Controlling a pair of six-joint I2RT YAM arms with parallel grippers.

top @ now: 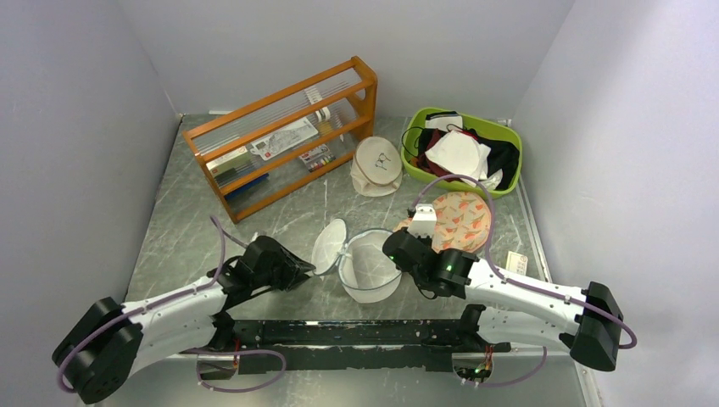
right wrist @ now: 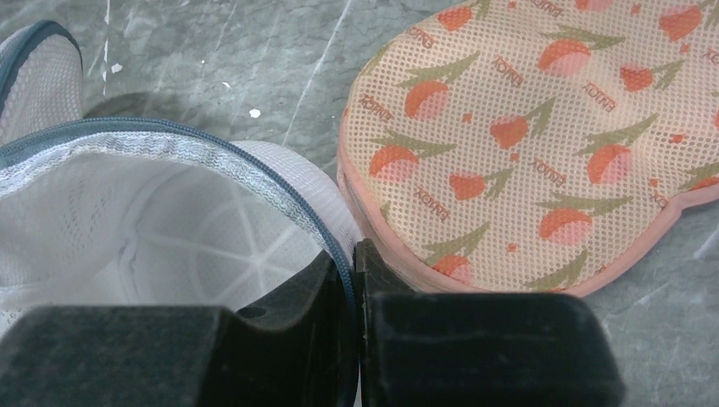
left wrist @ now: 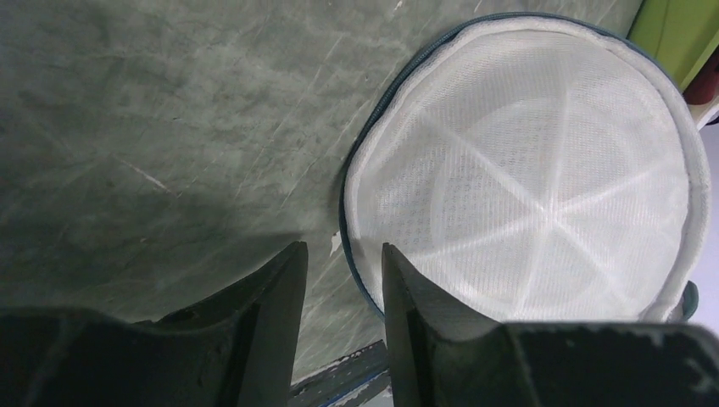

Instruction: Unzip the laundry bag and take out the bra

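- Tabletop [top: 186,229]: grey, marble-patterned; all items below are carried on it.
- Wooden rack [top: 284,136]: orange-brown, set at the far left, with papers and small items on its shelves.
- Left gripper [top: 303,270] [left wrist: 341,248]: fingers are spread with a narrow gap. Nothing is held. The tips are placed just beside the zip edge of the lid.
- Lid [top: 329,246] [left wrist: 526,170]: round white mesh, folded open to the left of the bag.
- Laundry bag [top: 369,271] [right wrist: 169,212]: found near the tabletop's middle, unzipped; only white mesh is seen inside.
- Cream pouch [top: 377,165]: round, placed beyond the bag.
- Right gripper [top: 394,246] [right wrist: 354,250]: pressed together on the bag's zipped rim at its right side.
- Peach pad [top: 462,220] [right wrist: 526,144]: printed in orange, touching the bag's right wall.
- Green basket [top: 509,136]: far right, filled with black and white clothing.
- Bra [left wrist: 708,87]: a dark red patch is glimpsed beside the basket's green wall; little more can be told.
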